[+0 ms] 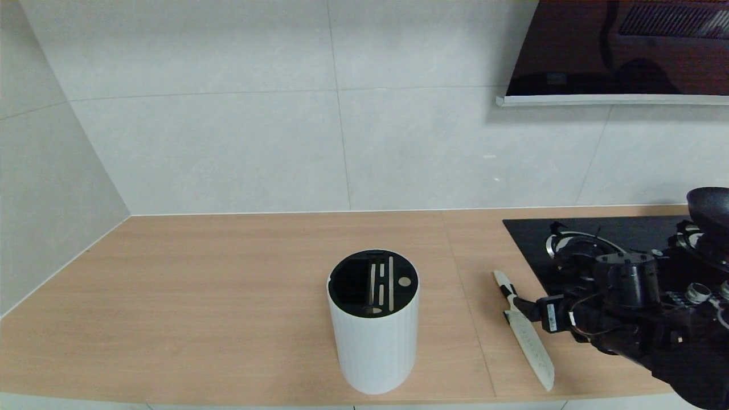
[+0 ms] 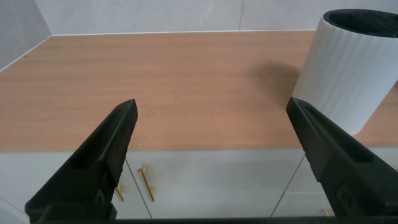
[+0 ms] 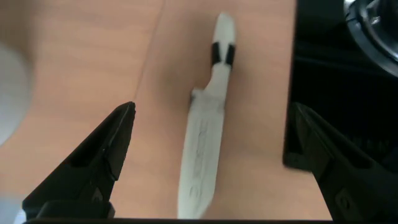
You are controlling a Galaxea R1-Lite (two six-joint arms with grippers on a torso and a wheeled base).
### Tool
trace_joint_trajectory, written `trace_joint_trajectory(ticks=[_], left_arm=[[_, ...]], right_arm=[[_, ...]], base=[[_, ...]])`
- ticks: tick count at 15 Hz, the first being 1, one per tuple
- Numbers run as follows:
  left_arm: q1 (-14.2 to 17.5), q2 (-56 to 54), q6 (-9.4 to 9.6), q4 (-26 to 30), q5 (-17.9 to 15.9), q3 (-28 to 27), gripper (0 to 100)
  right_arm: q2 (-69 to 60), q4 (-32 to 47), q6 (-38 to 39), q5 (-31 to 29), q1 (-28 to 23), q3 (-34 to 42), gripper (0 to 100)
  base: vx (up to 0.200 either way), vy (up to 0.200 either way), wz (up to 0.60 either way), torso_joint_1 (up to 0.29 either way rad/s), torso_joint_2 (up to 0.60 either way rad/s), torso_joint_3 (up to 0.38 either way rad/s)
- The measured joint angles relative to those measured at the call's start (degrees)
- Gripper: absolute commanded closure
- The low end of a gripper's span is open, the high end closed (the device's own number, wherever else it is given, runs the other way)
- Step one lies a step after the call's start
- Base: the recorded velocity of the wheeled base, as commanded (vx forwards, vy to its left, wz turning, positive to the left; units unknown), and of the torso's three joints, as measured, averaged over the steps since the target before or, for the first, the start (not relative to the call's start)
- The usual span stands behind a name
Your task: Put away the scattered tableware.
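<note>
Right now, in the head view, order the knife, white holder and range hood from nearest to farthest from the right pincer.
1. Knife, just beneath the right pincer.
2. White holder, off to its left.
3. Range hood, high at the far right.

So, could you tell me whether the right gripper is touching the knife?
Apart. The right wrist view shows the knife lying midway between the open fingers of the right gripper, with bare counter either side.

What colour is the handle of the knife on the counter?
The knife handle is cream with a black band, clearest in the right wrist view.
</note>
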Motion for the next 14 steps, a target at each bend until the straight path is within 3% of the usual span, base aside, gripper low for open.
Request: trace_joint_trajectory(ticks=[3, 14], left_arm=[[-0.02, 0.00, -0.02, 0.02, -0.02, 0.00, 0], [0.02, 0.00, -0.02, 0.02, -0.02, 0.00, 0]], right_arm=[[6.14, -6.02, 1.96, -0.88, 0.73, -0.59, 0], [18.36, -11.29, 5.56, -3.89, 1.37, -5.30, 0]], base=[[0.000, 0.000, 0.00, 0.000, 0.00, 0.000], [0.000, 0.000, 0.00, 0.000, 0.00, 0.000]])
